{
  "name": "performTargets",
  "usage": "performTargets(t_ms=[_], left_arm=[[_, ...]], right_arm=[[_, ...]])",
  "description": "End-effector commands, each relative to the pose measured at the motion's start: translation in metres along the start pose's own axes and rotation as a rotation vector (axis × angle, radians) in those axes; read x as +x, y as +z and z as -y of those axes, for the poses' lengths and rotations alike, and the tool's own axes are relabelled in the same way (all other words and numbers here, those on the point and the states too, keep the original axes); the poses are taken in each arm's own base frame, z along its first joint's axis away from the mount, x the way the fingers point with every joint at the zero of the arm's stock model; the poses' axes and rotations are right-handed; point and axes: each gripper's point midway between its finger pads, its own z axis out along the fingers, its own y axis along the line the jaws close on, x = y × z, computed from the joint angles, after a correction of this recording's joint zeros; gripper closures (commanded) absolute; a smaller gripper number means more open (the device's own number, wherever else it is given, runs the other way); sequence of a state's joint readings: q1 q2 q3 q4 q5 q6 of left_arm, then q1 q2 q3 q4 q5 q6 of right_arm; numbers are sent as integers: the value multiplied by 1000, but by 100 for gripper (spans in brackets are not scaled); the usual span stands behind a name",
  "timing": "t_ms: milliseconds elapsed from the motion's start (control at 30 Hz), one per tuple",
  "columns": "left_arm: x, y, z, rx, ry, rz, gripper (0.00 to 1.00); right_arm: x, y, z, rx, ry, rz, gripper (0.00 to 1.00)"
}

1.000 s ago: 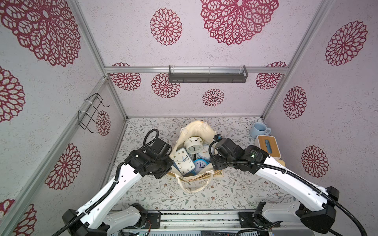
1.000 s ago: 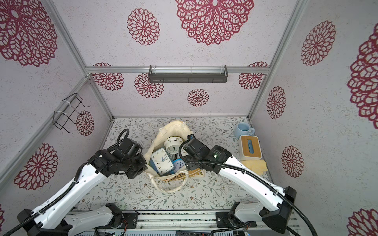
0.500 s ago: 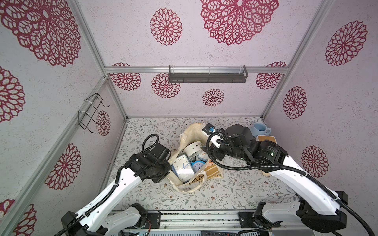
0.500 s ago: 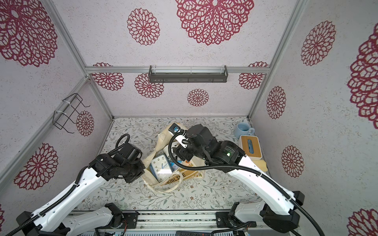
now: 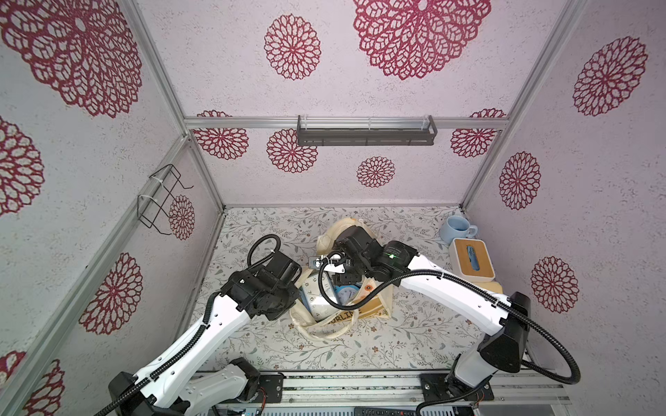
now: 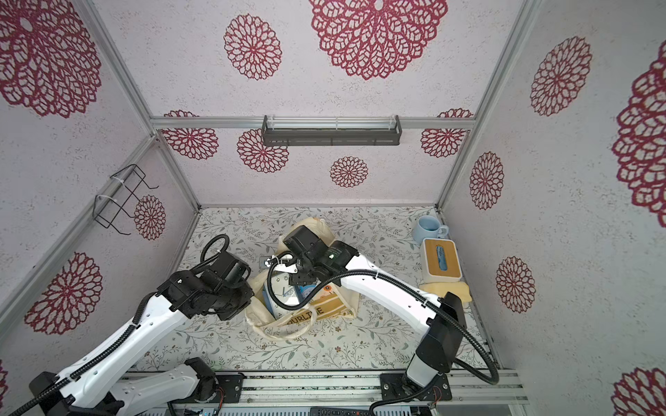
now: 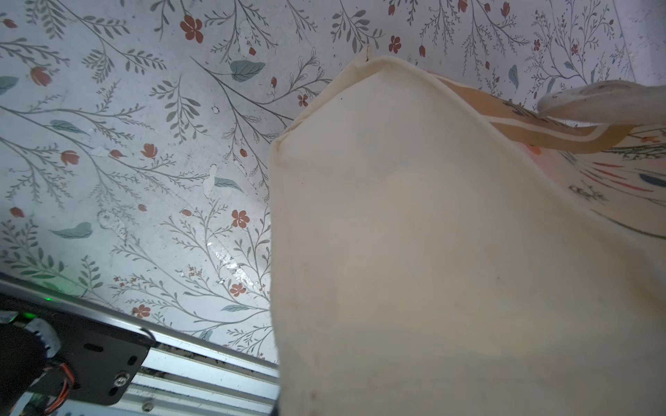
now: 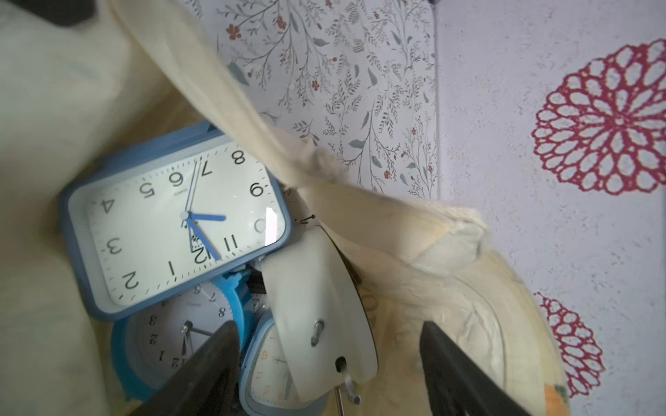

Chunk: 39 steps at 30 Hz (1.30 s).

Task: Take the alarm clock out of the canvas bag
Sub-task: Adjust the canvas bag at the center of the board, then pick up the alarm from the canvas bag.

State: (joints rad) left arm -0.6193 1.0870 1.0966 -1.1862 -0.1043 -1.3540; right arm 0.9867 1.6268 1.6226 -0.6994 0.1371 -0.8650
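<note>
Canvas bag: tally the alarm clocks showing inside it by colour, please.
Mid-blue rectangular plastic alarm clock: 1
Bright blue round alarm clock: 1
Pale blue small rounded-square alarm clock: 1
Cream round alarm clock, back showing: 1
Total: 4 visible in the cream canvas bag; others may be hidden.

We see a cream canvas bag (image 7: 432, 252) with mustard stripe, a blue-framed rectangular clock (image 8: 176, 219), floral-printed bench (image 7: 126, 144).

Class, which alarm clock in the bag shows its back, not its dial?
The cream clock, before the right gripper; the rectangular blue clock and round blue clock show dials.
</note>
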Motion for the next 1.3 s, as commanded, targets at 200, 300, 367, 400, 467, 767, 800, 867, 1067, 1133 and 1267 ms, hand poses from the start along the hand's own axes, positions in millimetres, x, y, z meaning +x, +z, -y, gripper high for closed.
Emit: performTargets(t_ms=[200, 300, 367, 400, 467, 767, 800, 867, 1067, 1133, 1267], left_arm=[[-19, -2, -11, -75, 10, 98, 100], [-20, -2, -11, -78, 10, 102, 100], [-22, -2, -12, -78, 8, 108, 100], [-22, -2, -12, -78, 9, 109, 100], [-23, -3, -12, -78, 8, 114, 100], [-25, -3, -13, -79, 4, 118, 100], [-25, -3, -13, -79, 4, 118, 100], [-25, -4, -13, -78, 2, 121, 100], [-27, -5, -12, -77, 0, 130, 100], [-28, -4, -11, -79, -1, 131, 100], [-31, -8, -9, -82, 2, 141, 100]], right_arm=[[19, -2, 18, 16, -151, -52, 11], [21, 6, 19, 0, -143, -57, 5], [26, 12, 18, -15, -136, -69, 4], [29, 14, 19, -19, -132, -75, 4], [33, 19, 17, -33, -127, -81, 3], [50, 45, 3, -78, -93, -109, 11], [50, 46, 3, -79, -83, -111, 14], [50, 46, 2, -84, -74, -113, 24], [45, 41, -3, -90, -69, -89, 53], [44, 41, -7, -93, -70, -87, 59], [42, 37, -7, -84, -64, -92, 66]])
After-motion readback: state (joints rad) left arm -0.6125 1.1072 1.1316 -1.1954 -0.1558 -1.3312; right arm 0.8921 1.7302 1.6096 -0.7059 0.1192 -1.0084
